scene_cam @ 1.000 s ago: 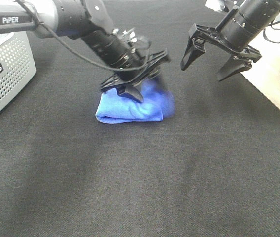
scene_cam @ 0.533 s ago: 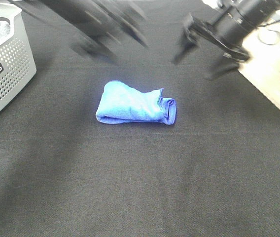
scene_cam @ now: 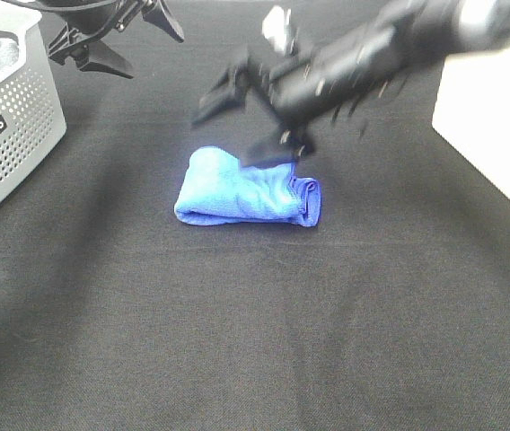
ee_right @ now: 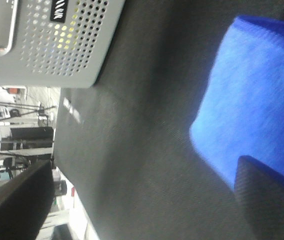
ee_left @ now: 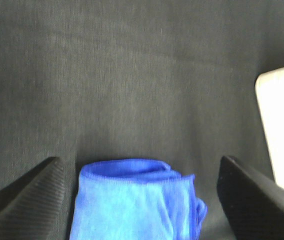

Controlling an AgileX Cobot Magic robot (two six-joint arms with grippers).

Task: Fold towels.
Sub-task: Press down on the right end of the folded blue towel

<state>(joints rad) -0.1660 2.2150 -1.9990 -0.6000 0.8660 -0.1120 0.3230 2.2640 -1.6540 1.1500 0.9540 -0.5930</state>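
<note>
The blue towel (scene_cam: 246, 190) lies folded into a thick, short bundle on the black bench (scene_cam: 237, 359), a little back from the middle. In the exterior high view its long axis runs nearly straight across, left to right, dipping slightly toward the right. The left end stands bulkier and higher. The right end tapers into a tight roll with a darker blue hem, and that rolled end faces the pale surface (scene_cam: 488, 135) at the bench's right edge. The towel lies flat on the cloth and nothing grips it.

My right end effector (scene_cam: 224, 139) reaches across the middle and hangs just behind and above the towel's back edge. It is smeared with blur, its fingers spread wide and empty. From my right wrist, one dark finger (ee_right: 267, 195) overlaps the towel's blue cloth (ee_right: 262, 100) and the other (ee_right: 17, 200) sits well off over bare bench. I cannot tell whether the near finger touches the fabric.

My left end effector (scene_cam: 156, 56) is up at the far left, well apart from the towel, its fingers also spread with nothing between them. Its wrist camera looks down on the towel's near end, framed between the two fingers.

A grey perforated basket (scene_cam: 13, 135) stands at the bench's left edge.
</note>
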